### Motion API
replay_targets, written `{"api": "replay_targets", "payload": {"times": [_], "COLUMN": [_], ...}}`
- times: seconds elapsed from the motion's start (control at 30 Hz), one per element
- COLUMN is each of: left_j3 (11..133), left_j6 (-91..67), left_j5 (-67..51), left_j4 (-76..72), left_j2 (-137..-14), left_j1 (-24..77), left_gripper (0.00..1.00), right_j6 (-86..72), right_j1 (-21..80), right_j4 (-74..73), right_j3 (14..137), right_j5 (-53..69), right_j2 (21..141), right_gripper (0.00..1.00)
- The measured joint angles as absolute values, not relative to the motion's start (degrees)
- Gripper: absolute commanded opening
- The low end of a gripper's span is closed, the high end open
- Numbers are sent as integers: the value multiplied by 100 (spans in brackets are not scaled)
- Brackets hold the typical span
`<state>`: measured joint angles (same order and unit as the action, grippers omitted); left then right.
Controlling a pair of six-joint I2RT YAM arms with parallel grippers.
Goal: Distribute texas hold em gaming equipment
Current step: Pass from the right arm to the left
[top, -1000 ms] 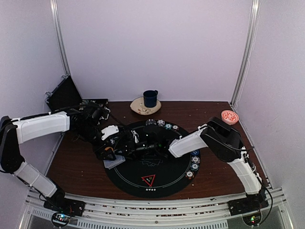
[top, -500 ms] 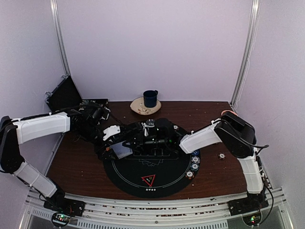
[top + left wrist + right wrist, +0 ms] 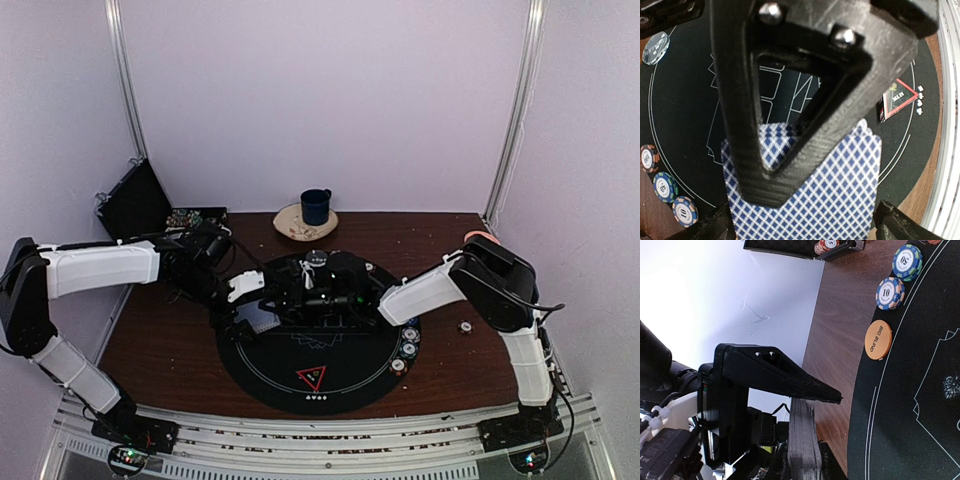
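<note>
From above, my arms mostly hide the stack of cards (image 3: 840,195), which is over the left side of the round black mat (image 3: 330,395). My left wrist camera shows its blue and white checked back. My left gripper (image 3: 805,222) is spread wide, with one finger (image 3: 900,226) on each side of the stack. I cannot tell if they touch it. My right gripper (image 3: 803,460) is pinched narrow on the stack, and its own camera shows the thin card edges. I cannot tell if the stack rests on the mat. The wrist cameras also show things at the mat's far left edge that my left arm covers from above. One shows three striped chips (image 3: 664,186). The other shows two chips and one orange disc (image 3: 877,340). From above I count three more chips at the mat's right edge and one red-edged triangle (image 3: 311,378) by its near edge. I also count one blue mug (image 3: 316,206) and one red bowl (image 3: 480,240). The mat lies on a brown table (image 3: 160,350). A black case (image 3: 135,197) stands at the table's far left corner. The walls (image 3: 330,100) are pale.
</note>
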<state>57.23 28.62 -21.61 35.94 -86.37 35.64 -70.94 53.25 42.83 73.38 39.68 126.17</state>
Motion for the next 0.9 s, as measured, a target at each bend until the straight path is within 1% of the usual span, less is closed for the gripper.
{"api": "replay_targets", "payload": {"times": [0.37,0.5,0.63,0.8,0.9], "left_j3": [5465,5426,5365,5280,5247], "left_j6": [2862,2862,2858,2864,2858], "left_j5": [-2130,-2156,-2209,-2279,-2329], "left_j4": [3218,3061,2936,2823,2781], "left_j2": [-8635,-8635,-8635,-8635,-8621], "left_j1": [3564,3564,3564,3564,3564], "left_gripper": [97,90,79,70,62], "right_j6": [-7269,-7334,-7391,-7402,-7397], "right_j1": [5325,5325,5325,5325,5325], "right_j4": [4622,4681,4755,4823,4823], "right_j3": [7244,7238,7234,7194,7194], "right_j5": [3977,3981,3986,3988,3990], "right_j2": [12591,12591,12591,12591,12591], "right_gripper": [0,0,0,0,0]}}
